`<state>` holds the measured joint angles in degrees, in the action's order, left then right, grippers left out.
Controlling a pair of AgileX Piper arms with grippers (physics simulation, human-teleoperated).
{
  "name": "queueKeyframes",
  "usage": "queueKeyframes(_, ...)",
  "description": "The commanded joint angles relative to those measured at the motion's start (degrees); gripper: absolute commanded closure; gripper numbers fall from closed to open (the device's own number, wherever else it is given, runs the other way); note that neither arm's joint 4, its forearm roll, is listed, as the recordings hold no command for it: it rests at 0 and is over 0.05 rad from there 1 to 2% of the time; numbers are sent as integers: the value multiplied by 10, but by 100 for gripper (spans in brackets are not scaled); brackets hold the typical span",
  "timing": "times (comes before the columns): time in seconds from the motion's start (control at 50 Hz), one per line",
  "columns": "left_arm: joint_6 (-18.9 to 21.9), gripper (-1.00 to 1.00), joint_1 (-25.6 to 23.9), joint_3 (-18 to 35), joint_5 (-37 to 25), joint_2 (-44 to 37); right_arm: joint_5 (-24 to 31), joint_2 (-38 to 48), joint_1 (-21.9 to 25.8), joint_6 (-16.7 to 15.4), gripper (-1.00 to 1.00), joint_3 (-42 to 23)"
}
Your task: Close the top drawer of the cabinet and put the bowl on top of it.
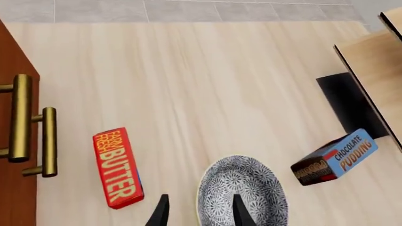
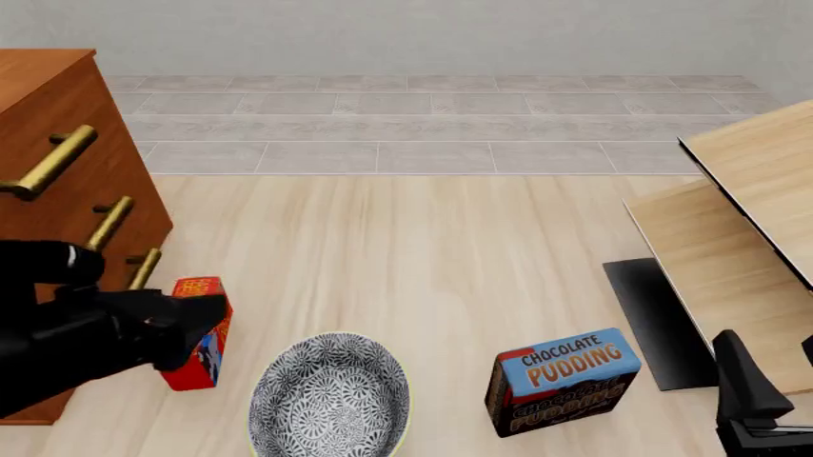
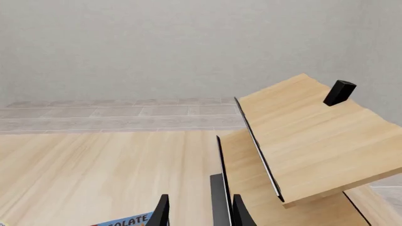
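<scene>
the patterned bowl (image 2: 329, 395) sits on the near table, not yet lifted — left gripper (image 1: 199, 209) spread above its rim. top drawer (image 2: 70, 124) of the far-left cabinet (image 2: 38, 81) looks flush, probably closed. right gripper (image 3: 199, 210) parted, empty.

Simulated home-type room, prob. a kitchen corner. Wood cabinet (image 2: 64, 143) w/ brass handles at left, grocery boxes (butter (image 2: 197, 333), choc. pudding (image 2: 563, 379)) on a pale wood surface (image 2: 420, 248); grey tiles (image 2: 432, 124), plain wall beyond.
</scene>
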<state>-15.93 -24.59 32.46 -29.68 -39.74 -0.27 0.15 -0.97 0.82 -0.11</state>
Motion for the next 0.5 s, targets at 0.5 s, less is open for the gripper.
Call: queueKeyframes(0.5, -63, -100, 16, -118, 188, -154, -4, -1, 2, 5, -100, 0)
